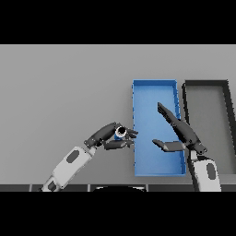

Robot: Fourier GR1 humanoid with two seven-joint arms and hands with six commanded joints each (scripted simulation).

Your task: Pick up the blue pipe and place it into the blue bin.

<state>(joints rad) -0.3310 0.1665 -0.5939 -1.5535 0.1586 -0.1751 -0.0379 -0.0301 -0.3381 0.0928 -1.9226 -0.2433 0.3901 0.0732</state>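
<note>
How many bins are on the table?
2. The blue bin sits right of the middle, under the right hand. The dark bin is next to it at the right edge, partly cut off. No others show.

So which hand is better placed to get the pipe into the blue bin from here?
The left hand. Its fingers are curled around the blue pipe, right beside the left wall of the blue bin. The right hand is open over the bin and holds nothing.
</note>
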